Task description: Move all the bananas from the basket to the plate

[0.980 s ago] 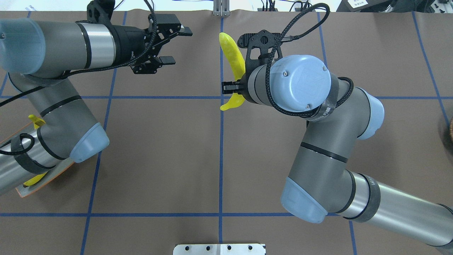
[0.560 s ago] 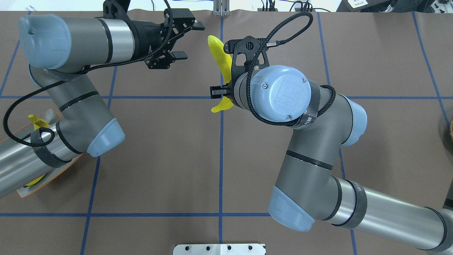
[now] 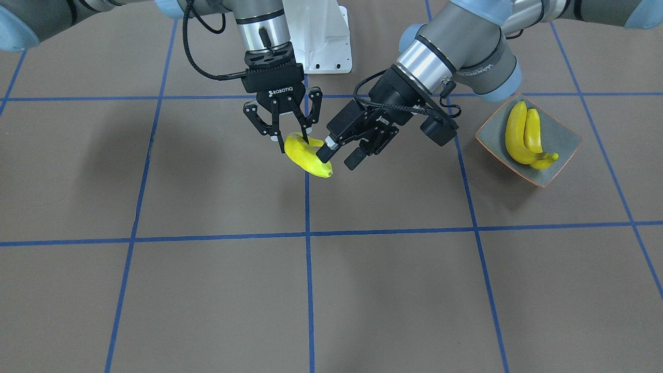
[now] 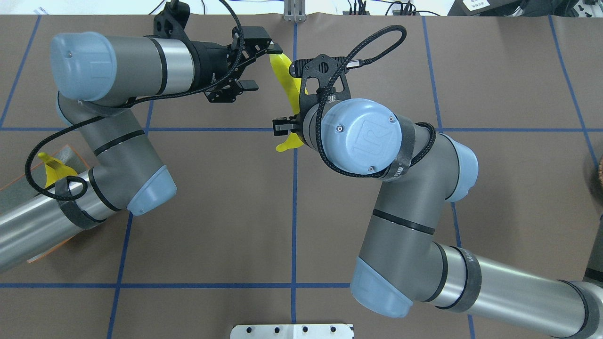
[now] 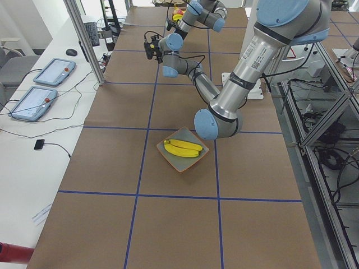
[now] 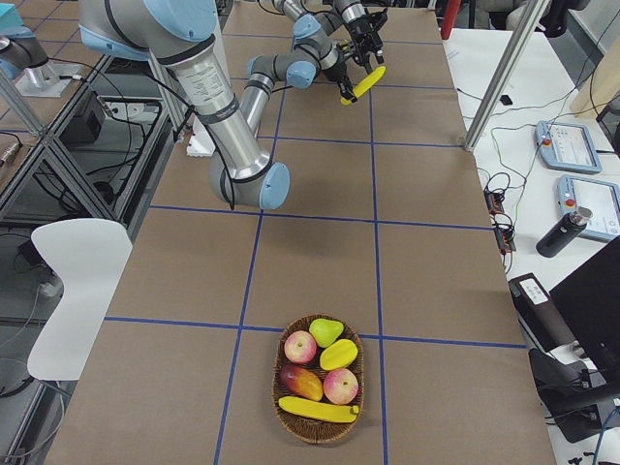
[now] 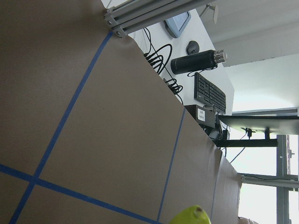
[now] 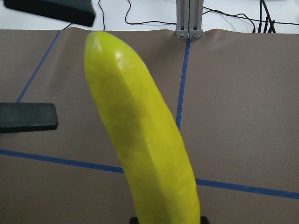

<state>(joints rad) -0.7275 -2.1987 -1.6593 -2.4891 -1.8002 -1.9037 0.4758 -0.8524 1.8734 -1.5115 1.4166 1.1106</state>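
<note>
My right gripper [image 3: 290, 139] is shut on a yellow banana [image 3: 308, 158] and holds it above the table's middle. In the overhead view that banana [image 4: 286, 77] points away from the robot. My left gripper [image 4: 263, 66] is open, its fingertips just left of the banana's far end and not around it. In the right wrist view the banana [image 8: 140, 135] fills the frame, with the left gripper's black fingers [image 8: 28, 116] beside it. Two bananas [image 3: 522, 135] lie on the plate [image 3: 563, 137], which sits under my left arm. One banana [image 6: 318, 409] lies in the basket [image 6: 277, 397].
The basket also holds apples and other fruit [image 6: 320, 354] and stands at the table's right end. A white mounting block [image 3: 321, 36] sits at the robot's base. Blue tape lines cross the brown table. Beyond the far edge are tablets and cables.
My left gripper has swung right, toward the banana, staying open. My right arm has carried the banana a little to the left, closing the gap between the two grippers.
</note>
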